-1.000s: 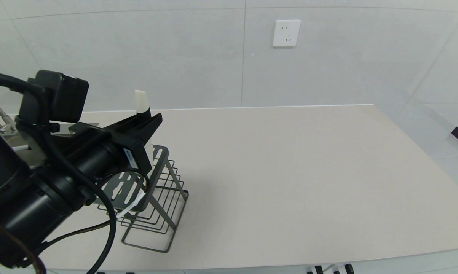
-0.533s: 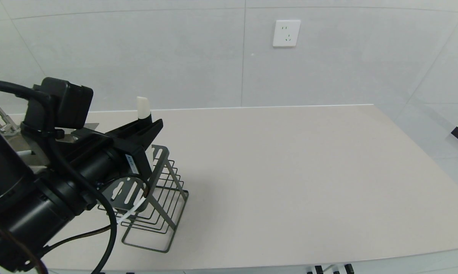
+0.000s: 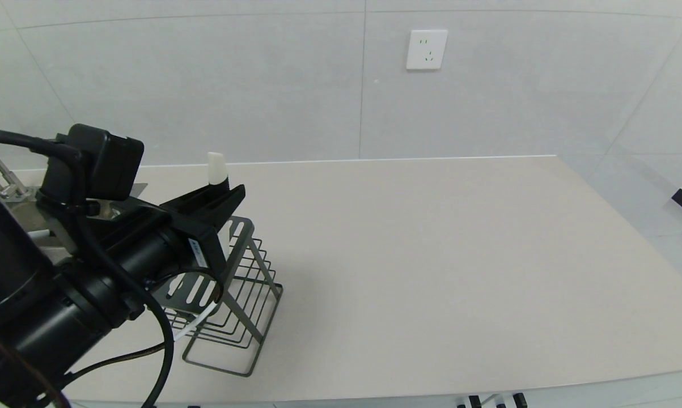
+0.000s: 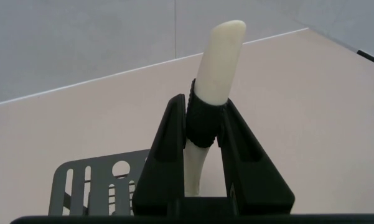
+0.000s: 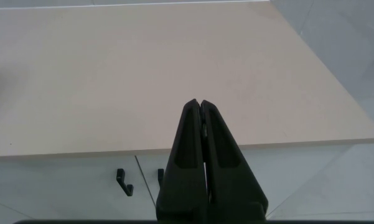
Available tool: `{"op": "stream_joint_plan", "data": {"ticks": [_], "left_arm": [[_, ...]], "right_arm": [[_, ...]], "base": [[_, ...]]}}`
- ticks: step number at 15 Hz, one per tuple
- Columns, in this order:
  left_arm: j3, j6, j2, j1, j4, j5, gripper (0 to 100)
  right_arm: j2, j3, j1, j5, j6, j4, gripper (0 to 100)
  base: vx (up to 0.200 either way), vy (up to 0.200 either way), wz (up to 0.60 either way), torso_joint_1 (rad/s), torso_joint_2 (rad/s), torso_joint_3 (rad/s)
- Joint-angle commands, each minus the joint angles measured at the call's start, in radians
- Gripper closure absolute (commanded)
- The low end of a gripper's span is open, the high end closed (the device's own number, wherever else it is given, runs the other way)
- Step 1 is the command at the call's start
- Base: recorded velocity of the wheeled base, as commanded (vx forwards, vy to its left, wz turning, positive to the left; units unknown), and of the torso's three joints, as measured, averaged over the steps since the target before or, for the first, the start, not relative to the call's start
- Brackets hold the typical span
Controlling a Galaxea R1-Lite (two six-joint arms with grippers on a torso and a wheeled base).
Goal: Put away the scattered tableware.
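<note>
**Head view.** Holds a cream-handled utensil [image 3: 216, 165] in the left claw [image 3: 227, 195], jaws pinched shut on the black band just under the cream end. Carries it close to upright, long axis near vertical, cream end up, working end hidden behind the claw and arm. Hangs it over the grey wire rack [image 3: 244, 317] standing toward the near left corner of the tabletop [image 3: 431, 255], well apart from the right edge. Puts the rack directly beneath and just ahead of the claw, so probably calls for a plain descent along the utensil's own axis, with little sideways correction. Takes in a wall socket [image 3: 426, 50] on the tiles beyond the far edge.

**Left wrist view.** Confirms the grip: both jaws of the left claw [image 4: 204, 106] pressed against the black band of the cream-handled utensil [image 4: 219, 59], cream end rising past the fingertips, paler shaft running down between the jaws. Catches the rack's slotted plate [image 4: 81, 186] below the claw, with the tabletop [image 4: 311, 93] spreading beyond. Cannot tell from here what kind of head the utensil has.

**Right wrist view.** Finds the right claw [image 5: 200, 109] closed on nothing, jaws flat together, aimed toward the near edge of the tabletop [image 5: 143, 74] by its right corner. Makes the left arm plainly the nearer one to the rack.
</note>
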Motion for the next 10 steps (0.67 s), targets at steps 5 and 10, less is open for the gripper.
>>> {"op": "stream_joint_plan", "data": {"ticks": [5,10], "left_arm": [[0.001,0.000,-0.004,0.004,-0.003,-0.006,0],[0.001,0.002,-0.007,0.016,-0.002,-0.045,0]], "right_arm": [[0.001,0.000,0.000,0.000,0.000,-0.001,100],[0.001,0.000,0.000,0.000,0.000,-0.001,100]], "base": [[0.000,0.000,0.00,0.000,0.00,0.000],[0.000,0.000,0.00,0.000,0.00,0.000]]}}
